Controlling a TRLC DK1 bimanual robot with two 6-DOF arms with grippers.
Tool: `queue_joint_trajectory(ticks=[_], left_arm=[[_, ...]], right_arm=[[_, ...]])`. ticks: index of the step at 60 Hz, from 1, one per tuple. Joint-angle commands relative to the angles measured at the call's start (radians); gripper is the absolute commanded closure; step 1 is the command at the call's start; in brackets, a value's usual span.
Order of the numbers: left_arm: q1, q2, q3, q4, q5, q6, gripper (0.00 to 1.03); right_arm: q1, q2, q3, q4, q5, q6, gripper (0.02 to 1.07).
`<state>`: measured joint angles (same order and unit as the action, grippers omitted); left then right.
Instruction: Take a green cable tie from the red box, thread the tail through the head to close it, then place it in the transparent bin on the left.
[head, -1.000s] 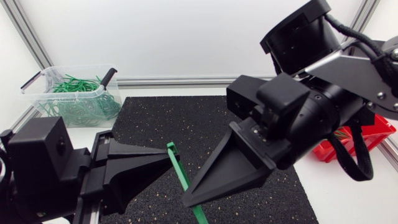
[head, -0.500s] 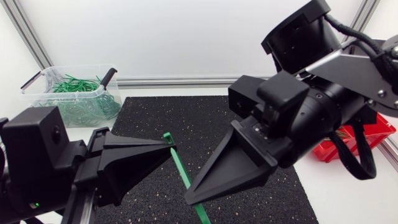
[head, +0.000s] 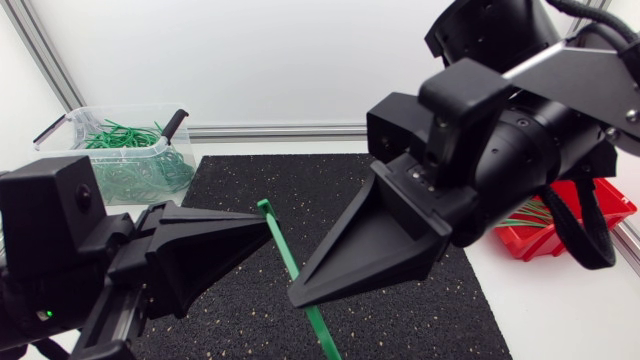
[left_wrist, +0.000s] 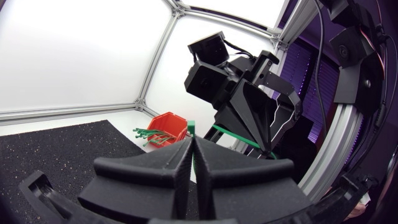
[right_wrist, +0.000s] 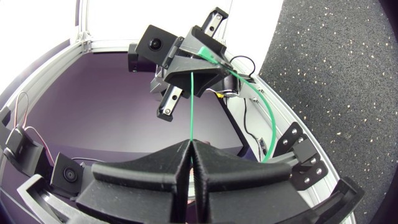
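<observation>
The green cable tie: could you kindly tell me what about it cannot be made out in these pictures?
1. Head view: the green cable tie is cut off by the lower edge, and the right tool covers a stretch of it.
2. Left wrist view: the left tool hides part of the tie below its head, so threading cannot be judged.
3. Right wrist view: its far end is too small to tell.

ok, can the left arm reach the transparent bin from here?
Probably yes: the left gripper is close to the transparent bin with nothing between them. But the green cable tie it grips is also clamped by the right gripper, which must let go first.
</observation>
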<state>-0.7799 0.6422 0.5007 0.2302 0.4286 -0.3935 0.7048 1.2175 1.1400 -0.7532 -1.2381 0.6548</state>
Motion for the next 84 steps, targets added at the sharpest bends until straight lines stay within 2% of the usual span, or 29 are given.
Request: queue_joint_trajectory(ticks=[1,58,84], left_arm=[[0.001,0.004,0.038,0.017,0.007,-0.03,0.99],[-0.038,-0.027,0.033,-0.002,-0.001,-0.048,0.99],[-0.18,-0.026,0.052,-0.008,-0.136,0.031,0.99]], right_arm=[[-0.001,0.017,0.015,-0.008,-0.009,0.025,1.01],[-0.048,0.073,0.038,0.02,-0.026,0.017,1.01],[-0.031,0.059,0.096,0.002,-0.054,0.049,1.01]])
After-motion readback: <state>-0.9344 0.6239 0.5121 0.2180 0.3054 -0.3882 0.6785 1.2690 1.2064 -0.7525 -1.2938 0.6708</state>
